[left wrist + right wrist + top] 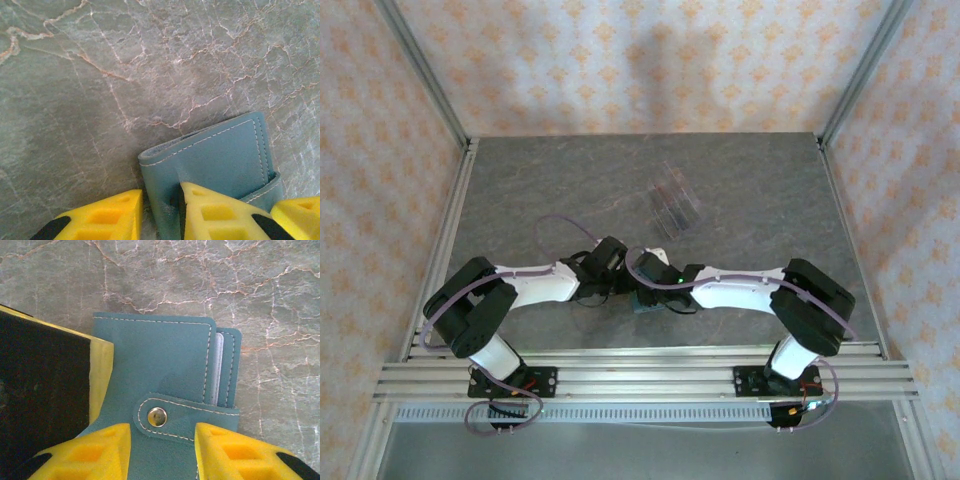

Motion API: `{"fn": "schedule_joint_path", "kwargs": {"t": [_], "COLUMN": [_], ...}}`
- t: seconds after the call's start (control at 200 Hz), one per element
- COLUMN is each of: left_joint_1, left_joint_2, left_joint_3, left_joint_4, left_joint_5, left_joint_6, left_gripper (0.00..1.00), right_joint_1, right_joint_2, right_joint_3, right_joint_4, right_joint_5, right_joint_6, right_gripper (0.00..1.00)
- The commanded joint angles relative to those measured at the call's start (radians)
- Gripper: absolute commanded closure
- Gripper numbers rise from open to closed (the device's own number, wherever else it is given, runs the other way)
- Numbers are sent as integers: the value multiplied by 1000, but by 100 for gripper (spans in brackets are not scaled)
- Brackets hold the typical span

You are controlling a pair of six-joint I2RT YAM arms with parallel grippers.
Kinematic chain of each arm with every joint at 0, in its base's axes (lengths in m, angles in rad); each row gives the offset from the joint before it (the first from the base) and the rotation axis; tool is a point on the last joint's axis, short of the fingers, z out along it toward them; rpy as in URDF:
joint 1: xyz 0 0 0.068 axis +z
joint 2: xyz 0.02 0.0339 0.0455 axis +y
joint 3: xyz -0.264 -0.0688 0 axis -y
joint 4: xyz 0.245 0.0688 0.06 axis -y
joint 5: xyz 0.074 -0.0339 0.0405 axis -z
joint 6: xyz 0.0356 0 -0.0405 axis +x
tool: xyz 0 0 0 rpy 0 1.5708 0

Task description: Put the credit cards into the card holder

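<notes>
The teal card holder (643, 300) lies flat near the table's front, between both grippers. In the left wrist view my left gripper (161, 192) straddles the card holder's (220, 155) folded spine edge, one yellow finger (215, 215) on its face and the other beside it. My right gripper (162, 427) stands open over the card holder (155, 360), its fingers either side of the snap strap (157, 416), which is fastened. Pale inner sleeves (214, 370) show at the holder's right edge. A plastic rack with slots stands further back; its colours are unclear.
The grey marbled table (540, 190) is bordered by aluminium rails (640, 375) at the front and sides, with patterned walls behind. The two arms meet at the front centre, wrists almost touching. The left gripper's finger (100, 375) presses against the holder's left side.
</notes>
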State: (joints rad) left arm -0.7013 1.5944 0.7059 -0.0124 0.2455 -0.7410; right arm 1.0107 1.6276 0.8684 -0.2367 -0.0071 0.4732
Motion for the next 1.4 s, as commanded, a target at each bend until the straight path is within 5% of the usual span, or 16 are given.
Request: {"fn": "schedule_joint_path", "kwargs": {"t": [0.0, 0.43, 0.846, 1.396], "left_joint_1": [-18, -28, -33, -38], "left_joint_2": [35, 43, 57, 156], "left_joint_3": [-38, -68, -101, -129], "left_joint_4": [4, 29, 50, 136], "left_joint_5": [-37, -41, -54, -52], "left_joint_6": [-21, -18, -21, -56], "left_gripper": [74, 75, 76, 79], "right_joint_1": [23, 158, 144, 61], "right_joint_2": [48, 201, 199, 62], "right_joint_3": [15, 62, 91, 2], "right_joint_4": [12, -12, -48, -52], "right_joint_5": [54, 294, 307, 342], "right_joint_6": [-13, 33, -20, -19], "right_gripper": [60, 62, 100, 100]}}
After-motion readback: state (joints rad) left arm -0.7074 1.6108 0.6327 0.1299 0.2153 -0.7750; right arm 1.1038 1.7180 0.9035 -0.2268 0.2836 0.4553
